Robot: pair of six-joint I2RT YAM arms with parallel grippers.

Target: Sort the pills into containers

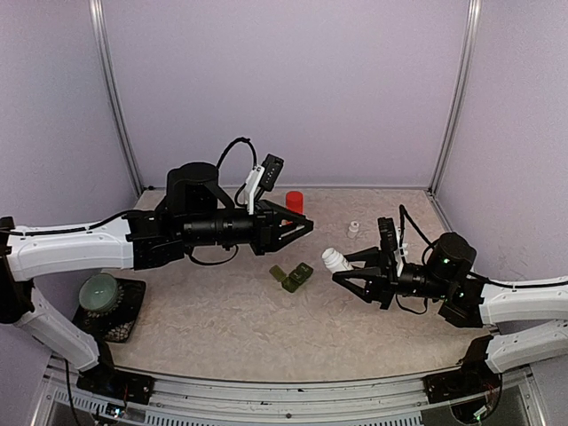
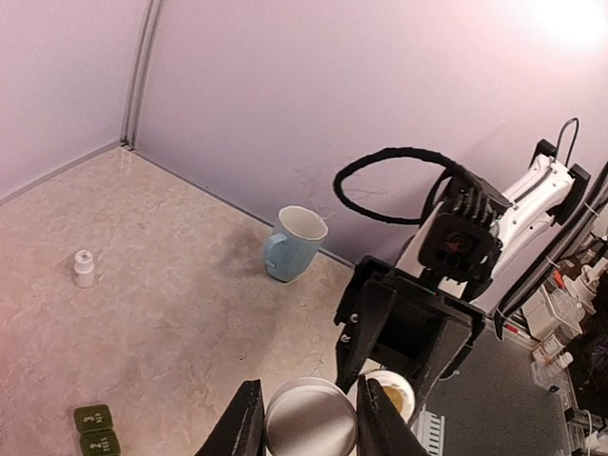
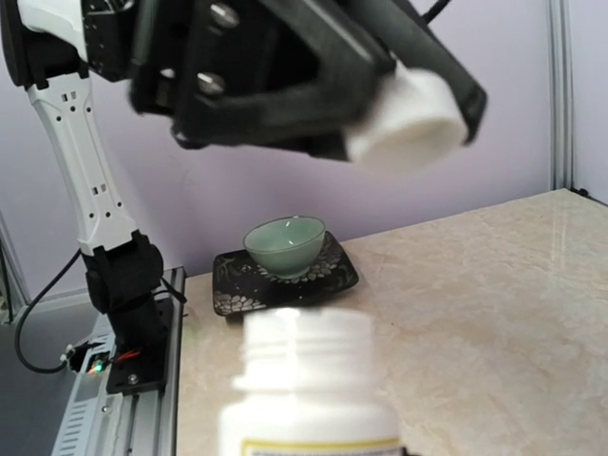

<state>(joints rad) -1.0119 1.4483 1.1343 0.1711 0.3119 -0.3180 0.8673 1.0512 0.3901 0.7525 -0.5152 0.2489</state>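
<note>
Top view, containers: We open on the green containers (image 1: 293,276), lying on the table (image 1: 222,328). From up here we cannot tell which lids are up.
Top view, left gripper: The left gripper (image 1: 306,227) hangs just behind the containers with its fingers drawn close. What they pinch is too small for us to read here.
Top view, right gripper: Just right of the containers, the right gripper (image 1: 348,269) is clamped on a white bottle (image 1: 335,259) whose neck points toward the containers.
Top view, surroundings: A red cup (image 1: 294,201) stands behind the containers near the back wall. A small bottle (image 1: 354,227) stands behind and to their right. A green bowl (image 1: 99,288) sits on a dark tray (image 1: 124,315) far to their left.
Left wrist, grip: Now we see it! The two fingers press on either side of a round white cap (image 2: 309,418), touching it.
Left wrist, containers: They sit at the bottom left of this view with two closed lids showing. A blue mug (image 2: 293,242) stands well beyond them by the wall.
Left wrist, bottle: Its open mouth shows right beside the cap, held in the right gripper.
Right wrist, bottle: It fills the foreground, blurred, with the threaded neck open.
Right wrist, cap: We see it high above the bottle, gripped in the left gripper's black fingers. The bowl on its tray lies beyond.
</note>
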